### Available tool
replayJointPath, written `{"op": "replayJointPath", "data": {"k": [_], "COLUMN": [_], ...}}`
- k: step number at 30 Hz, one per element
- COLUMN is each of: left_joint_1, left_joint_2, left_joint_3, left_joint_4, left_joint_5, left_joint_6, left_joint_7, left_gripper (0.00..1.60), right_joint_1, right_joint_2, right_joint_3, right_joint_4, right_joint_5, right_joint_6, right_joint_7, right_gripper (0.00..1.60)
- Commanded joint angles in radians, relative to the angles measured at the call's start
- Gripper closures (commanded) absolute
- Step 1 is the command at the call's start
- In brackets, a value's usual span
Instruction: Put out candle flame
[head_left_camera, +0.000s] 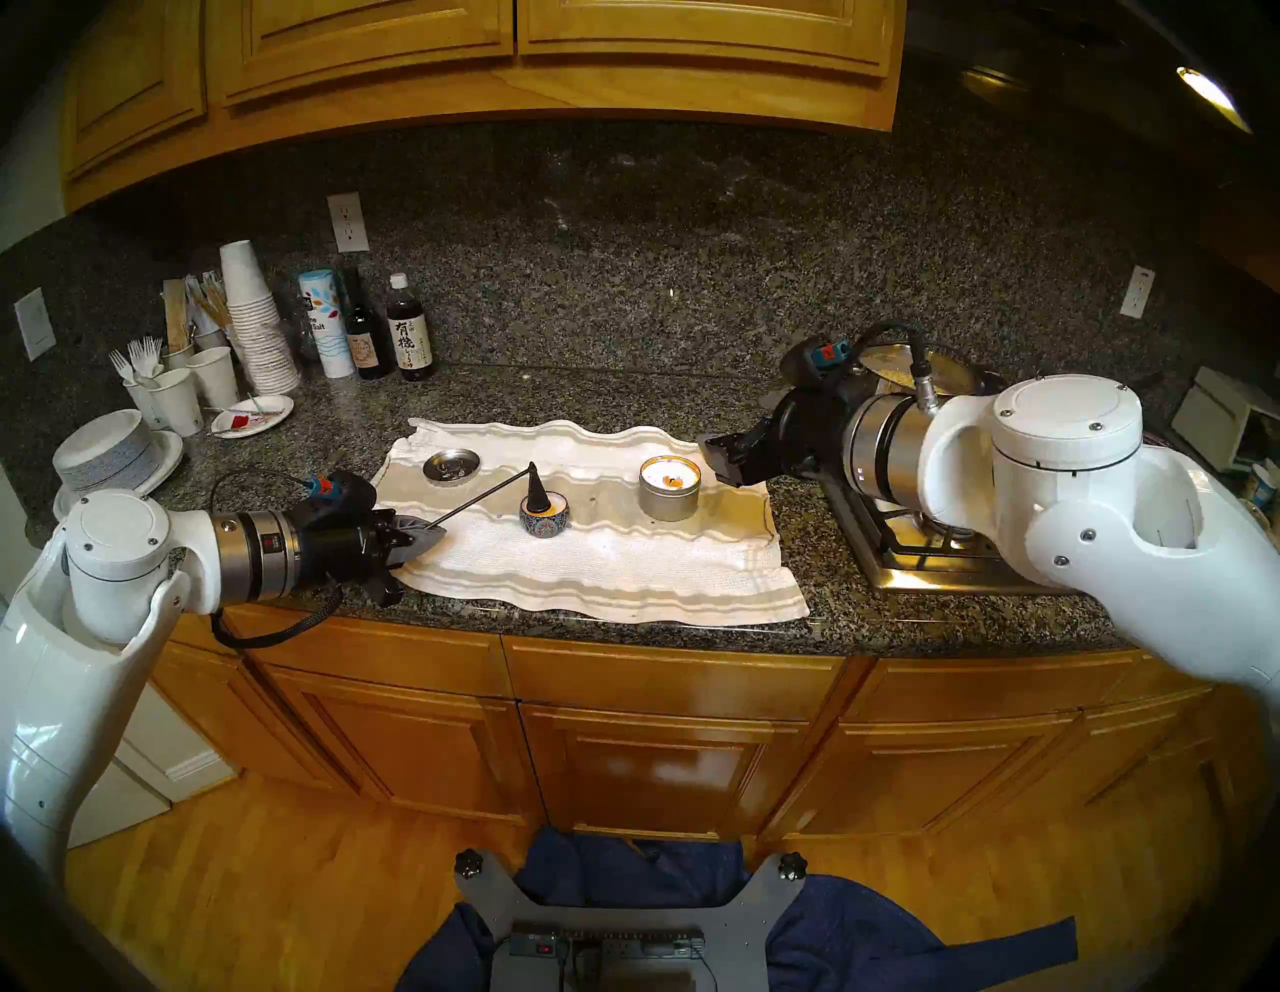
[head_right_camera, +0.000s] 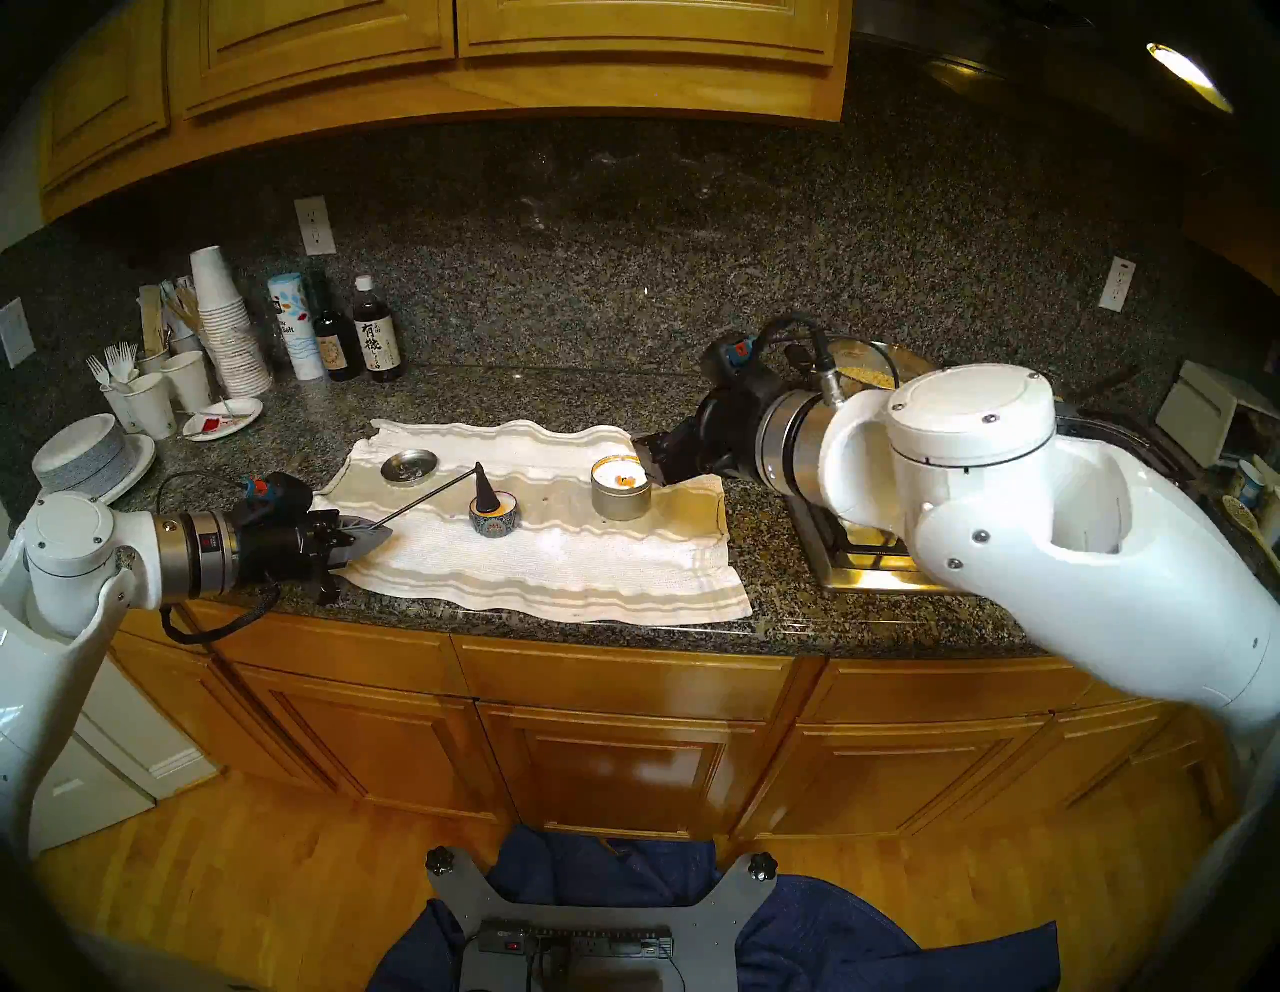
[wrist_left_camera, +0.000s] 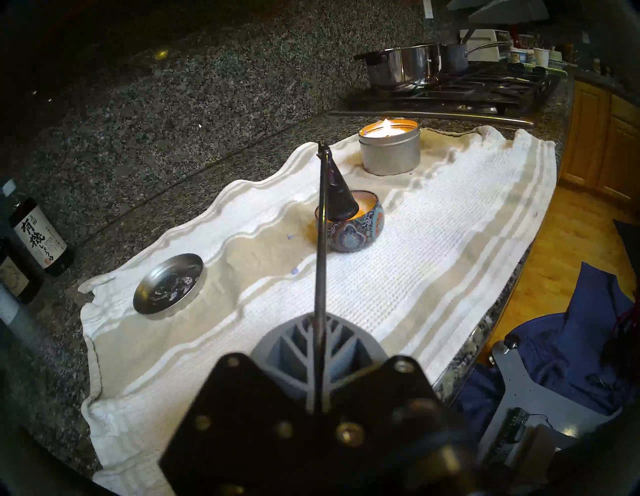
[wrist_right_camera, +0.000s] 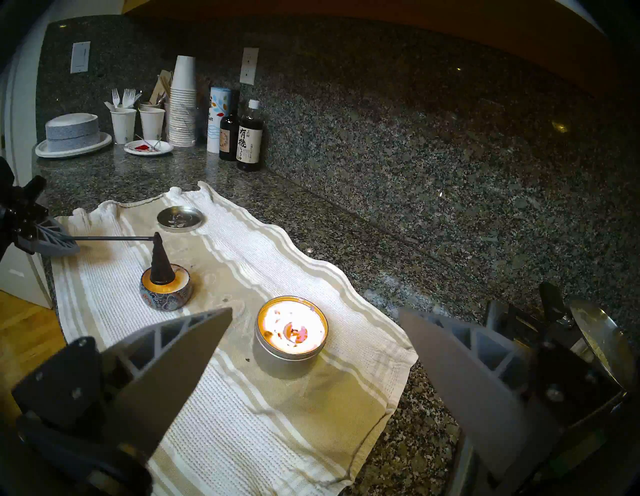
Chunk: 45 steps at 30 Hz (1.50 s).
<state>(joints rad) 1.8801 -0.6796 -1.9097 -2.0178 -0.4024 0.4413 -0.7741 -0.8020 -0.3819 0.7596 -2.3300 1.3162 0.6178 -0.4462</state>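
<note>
A black cone snuffer (head_left_camera: 537, 485) on a thin rod sits down over the wick of a small patterned candle tin (head_left_camera: 547, 528) at the middle of the white towel (head_left_camera: 596, 568). My left gripper (head_left_camera: 433, 537) is shut on the rod's near end at the towel's left edge; the left wrist view shows the rod (wrist_left_camera: 320, 277) clamped between the fingers. To the right, a silver tin candle (head_left_camera: 670, 495) burns with a visible flame (wrist_left_camera: 385, 125). My right gripper (wrist_right_camera: 315, 311) hovers open just right of that tin, holding nothing.
A loose metal lid (head_left_camera: 451, 465) lies at the towel's back left. Sauce bottles (head_left_camera: 409, 339), stacked paper cups (head_left_camera: 253, 319) and plates (head_left_camera: 111, 450) crowd the back left counter. A gas stove with a steel pot (wrist_left_camera: 401, 65) stands on the right, behind my right arm.
</note>
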Motion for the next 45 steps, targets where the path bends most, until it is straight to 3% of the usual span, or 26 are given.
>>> {"op": "replayJointPath", "data": {"k": [1,45], "left_joint_1": [-0.024,-0.046], "left_joint_2": [0.014,0.021], "left_joint_3": [-0.005,0.02], "left_joint_4": [-0.026,-0.016], "left_joint_5": [0.011,0.017], "left_joint_6": [-0.016,-0.022], "left_joint_7": [0.006,0.024], "left_gripper": [1.6,1.6], "right_joint_1": [0.025,0.025], "right_joint_2": [0.001,0.001], "right_joint_3": [0.025,0.024], "right_joint_4": [-0.001,-0.001], "right_joint_5": [-0.005,-0.005], "right_joint_6": [-0.007,-0.007], "right_joint_7": [0.0,0.0], "right_gripper": [0.0,0.0]}}
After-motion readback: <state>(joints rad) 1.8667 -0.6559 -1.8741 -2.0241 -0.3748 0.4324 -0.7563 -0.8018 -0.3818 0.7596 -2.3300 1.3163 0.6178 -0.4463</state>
